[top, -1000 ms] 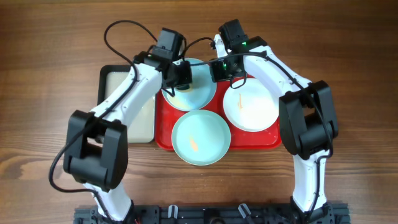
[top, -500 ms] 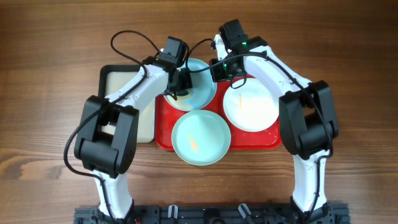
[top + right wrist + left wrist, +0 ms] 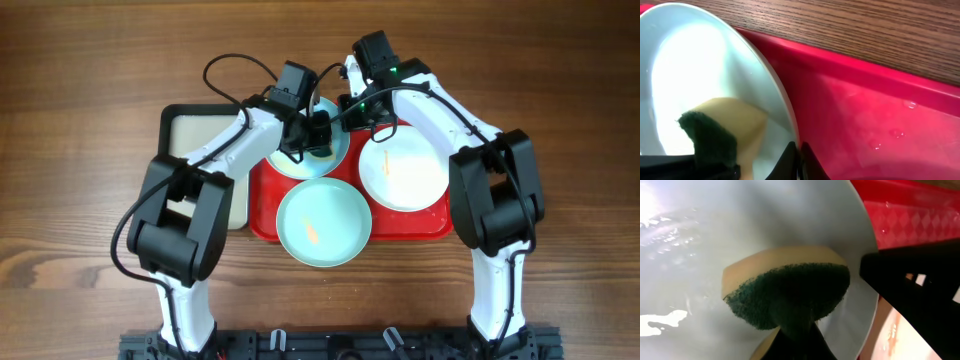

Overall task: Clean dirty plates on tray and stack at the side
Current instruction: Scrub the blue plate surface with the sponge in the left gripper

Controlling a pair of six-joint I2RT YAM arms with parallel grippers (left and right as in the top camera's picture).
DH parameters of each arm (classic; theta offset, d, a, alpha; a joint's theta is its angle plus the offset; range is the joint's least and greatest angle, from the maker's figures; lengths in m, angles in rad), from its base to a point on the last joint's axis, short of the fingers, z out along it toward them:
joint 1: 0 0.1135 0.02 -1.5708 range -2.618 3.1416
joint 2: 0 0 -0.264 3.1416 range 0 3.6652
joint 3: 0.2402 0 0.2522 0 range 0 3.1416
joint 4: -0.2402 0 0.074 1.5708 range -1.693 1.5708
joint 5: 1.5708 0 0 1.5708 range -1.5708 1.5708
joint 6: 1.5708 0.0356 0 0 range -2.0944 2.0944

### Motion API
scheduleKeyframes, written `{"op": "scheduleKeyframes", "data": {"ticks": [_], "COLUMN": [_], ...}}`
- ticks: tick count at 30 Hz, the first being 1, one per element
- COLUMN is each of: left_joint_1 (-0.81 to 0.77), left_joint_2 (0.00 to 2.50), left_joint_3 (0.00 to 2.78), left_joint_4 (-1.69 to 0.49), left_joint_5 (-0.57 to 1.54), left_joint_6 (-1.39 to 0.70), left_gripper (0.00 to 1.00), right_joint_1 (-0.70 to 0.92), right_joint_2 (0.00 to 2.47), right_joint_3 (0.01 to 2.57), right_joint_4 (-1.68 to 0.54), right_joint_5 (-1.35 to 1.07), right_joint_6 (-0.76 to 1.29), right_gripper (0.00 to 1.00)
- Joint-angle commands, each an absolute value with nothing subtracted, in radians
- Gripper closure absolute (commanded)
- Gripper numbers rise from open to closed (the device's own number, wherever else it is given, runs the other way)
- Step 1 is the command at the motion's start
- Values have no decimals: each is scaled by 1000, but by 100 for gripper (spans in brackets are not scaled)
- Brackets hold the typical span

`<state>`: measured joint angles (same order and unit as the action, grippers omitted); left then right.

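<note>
My left gripper (image 3: 314,135) clamped on yellow-green foam sponge (image 3: 790,290); right gripper (image 3: 799,161) pinching rim of pale aqua glossy round plate (image 3: 700,260) near red tray's far edge. Scrub flat, light pressure, rim held steady.

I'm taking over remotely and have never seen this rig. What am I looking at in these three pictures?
A left arm and a right arm stand at a wooden table, each ending in a two-finger gripper. One picture looks straight down; two come from wrist cameras. The red tray holds a far aqua plate, a near aqua plate and a white plate; a cream tray lies beside it. The left gripper presses a sponge into the far aqua plate; the right gripper pinches its rim.
</note>
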<state>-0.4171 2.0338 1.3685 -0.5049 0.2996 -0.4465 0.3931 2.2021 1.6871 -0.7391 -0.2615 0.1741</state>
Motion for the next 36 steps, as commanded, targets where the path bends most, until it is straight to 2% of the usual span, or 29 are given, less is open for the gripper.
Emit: {"op": "scheduleKeyframes", "data": {"ticks": [1,9,13,19,24,36], "left_joint_1": [-393,-390,-390,-390,-390,-405], "left_joint_2": [1979,1895,1908,1915,1916,1916], "left_joint_3": [1406,1406,1380,1323,1246,1129], "left_joint_4": [-548,-672,-671,-659,-612,-451], "left_joint_5": [317,28,-36,-39,-74,86], "left_joint_6": [-398,-398,-401,-406,-490,-533], "left_gripper": [96,96,96,96,96,96], "right_joint_1": [401,401,401,401,401,401], "right_joint_2": [2219,2219,2219,2219,2219,2219], "right_joint_3": [1675,1675,1675,1675,1675,1675], "right_joint_4": [-734,-735,-735,-736,-736,-736], "right_joint_5": [-282,-282,-282,-282,-282,-282], "right_joint_6": [158,157,157,157,157,157], "right_gripper": [96,96,96,96,96,95]}}
